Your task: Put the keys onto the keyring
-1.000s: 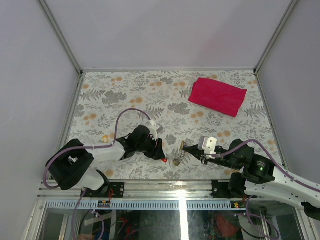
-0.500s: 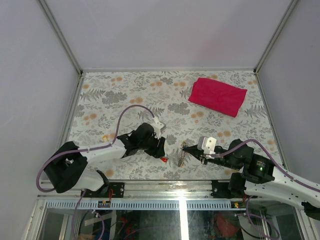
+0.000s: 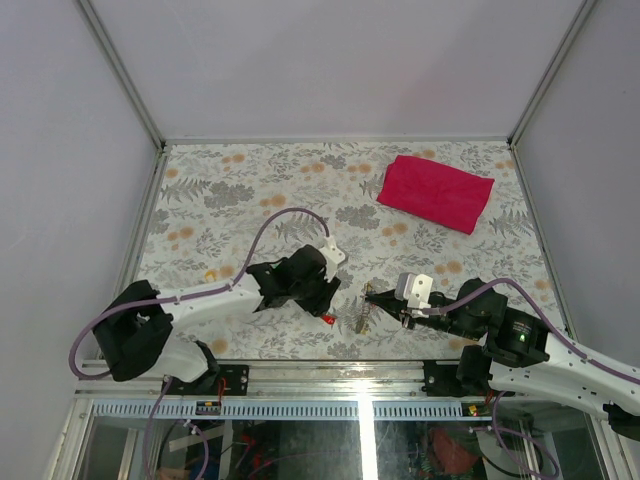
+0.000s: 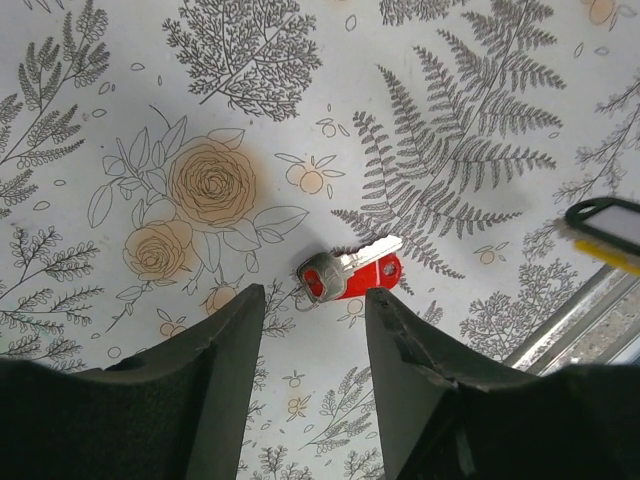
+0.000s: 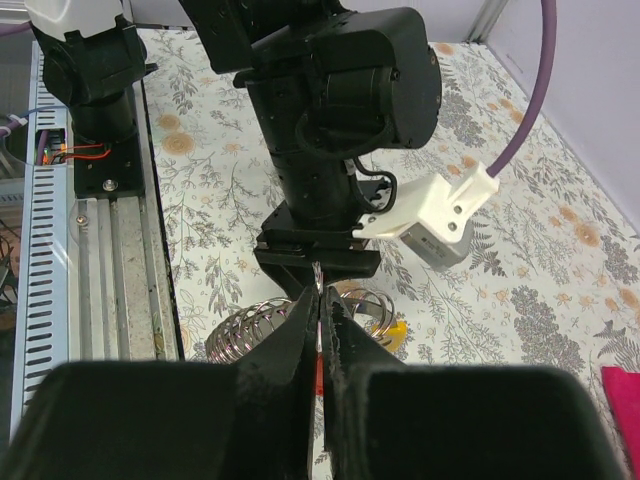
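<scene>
The left gripper [image 4: 311, 303] is open above the flowered table [image 4: 120, 90]. Its two fingers stand apart and there is nothing between them. The key with the red tag [image 4: 352, 274] lies flat on the table just in front of its fingertips and is not touched. The right gripper [image 5: 318, 308] is closed tightly on a thin wire of the keyring [image 5: 245, 336]. In its own camera the silvery coil shows at the left of the fingers and a yellow tag [image 5: 392, 336] at their right. The keyring is near this key, to the right of the left gripper. A red cloth [image 3: 435, 193] lies well apart, far ahead of both grippers.
</scene>
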Robot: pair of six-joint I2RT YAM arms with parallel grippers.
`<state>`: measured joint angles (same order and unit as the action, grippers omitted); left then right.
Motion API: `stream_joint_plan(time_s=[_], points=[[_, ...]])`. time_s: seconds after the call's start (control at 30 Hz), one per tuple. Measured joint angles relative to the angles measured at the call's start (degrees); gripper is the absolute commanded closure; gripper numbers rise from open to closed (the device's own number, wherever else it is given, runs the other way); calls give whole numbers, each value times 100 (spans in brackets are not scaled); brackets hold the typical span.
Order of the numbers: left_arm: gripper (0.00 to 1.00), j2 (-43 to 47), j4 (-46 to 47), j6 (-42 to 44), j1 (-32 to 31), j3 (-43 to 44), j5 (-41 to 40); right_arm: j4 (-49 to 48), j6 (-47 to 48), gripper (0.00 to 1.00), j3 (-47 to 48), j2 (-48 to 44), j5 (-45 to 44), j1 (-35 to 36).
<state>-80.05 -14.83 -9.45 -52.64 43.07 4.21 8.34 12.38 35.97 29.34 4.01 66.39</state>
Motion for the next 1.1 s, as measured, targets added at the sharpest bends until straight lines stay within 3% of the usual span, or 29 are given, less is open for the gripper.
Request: stream_joint_plan(time_s=[0.4,0.83,1.0,1.1], points=[[58,-787,-579,562,-210,365,-61,2,-2,100,0,-37,-2,0],[81,-992,-706,831,-262,485,-85,2,-2,100,-4,-37,-2,0],[100,-1021,-706,844,-271,501,-83,2,-2,100,-4,-37,-4,0],[100,-1021,-706,868,-278,503,-83,2,-2,100,-7,-37,-4,0]])
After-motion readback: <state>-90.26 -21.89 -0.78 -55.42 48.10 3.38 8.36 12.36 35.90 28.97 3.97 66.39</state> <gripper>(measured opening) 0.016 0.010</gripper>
